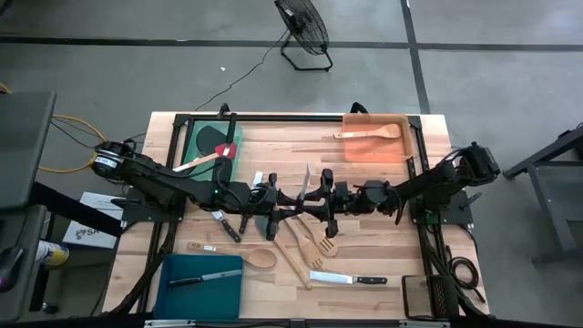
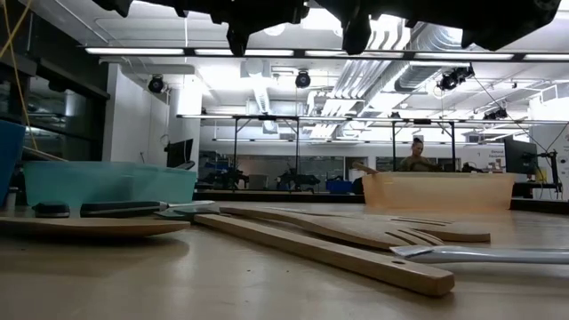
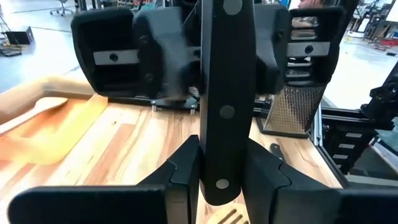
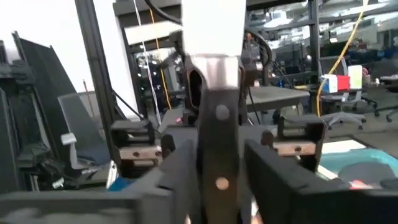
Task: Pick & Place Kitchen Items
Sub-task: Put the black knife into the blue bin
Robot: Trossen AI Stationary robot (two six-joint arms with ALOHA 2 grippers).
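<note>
A black-handled steel knife [image 3: 225,112] stands upright above the middle of the table, blade [image 1: 308,176] up. My left gripper [image 3: 221,186] reaches in from the table's left and is shut on the handle's lower end. My right gripper [image 4: 221,171] comes from the table's right and is open. Its fingers [image 4: 270,168] stand on either side of the handle [image 4: 219,149] below the steel bolster, with a narrow gap showing on one side. Below the grippers, wooden slotted turners [image 1: 310,241] lie flat on the table. My left gripper pinches the knife's black handle near its butt end [image 3: 219,180] between its two fingers. The fingers come level from the table's left and lie across the handle. The knife stands upright in the hold, blade up, lifted clear of the table.
A green tray [image 1: 196,137] at the far left holds a red-headed spatula. An orange tray [image 1: 360,150] at the far right holds a wooden spoon, and a teal tray [image 1: 178,292] near left holds a knife. A wooden spoon [image 1: 246,257] and knives [image 1: 346,278] [image 1: 224,228] lie on the table. A metal box grater is near right.
</note>
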